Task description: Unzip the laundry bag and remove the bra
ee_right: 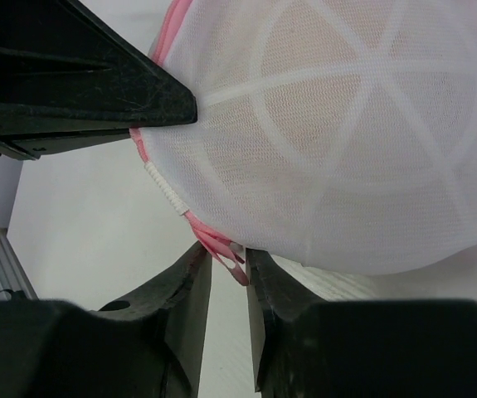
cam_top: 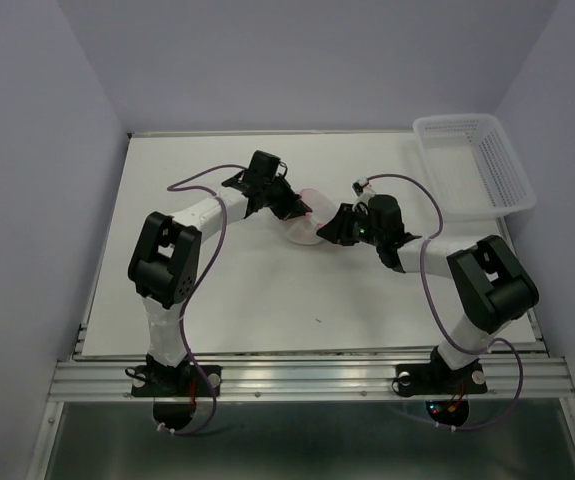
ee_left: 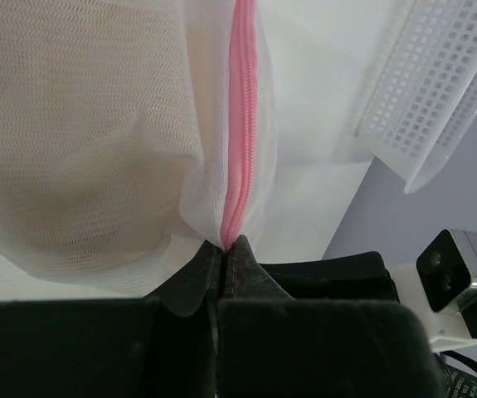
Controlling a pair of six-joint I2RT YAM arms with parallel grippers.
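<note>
From above, the two arms meet over the middle of the table (cam_top: 217, 290). The left gripper (cam_top: 297, 207) holds the laundry bag (cam_top: 309, 225) up, and the right gripper is closing around its zipper pull. A white basket (cam_top: 477, 160) sits at the far right corner.

The left wrist camera shows the left gripper (ee_left: 226, 249) pinched tight on the bag's pink zipper (ee_left: 242, 116). The beige bra (ee_left: 64, 191) shows through the mesh beside it.

The right wrist camera shows the bag (ee_right: 346, 141) as a round dome, with the bra (ee_right: 321, 99) inside it. The pink zipper pull (ee_right: 228, 253) hangs between the tips of the right gripper (ee_right: 228, 265). They stand a narrow gap apart, and I cannot tell whether they grip the pull. The left gripper's tip (ee_right: 184, 112) bites the bag's rim.
</note>
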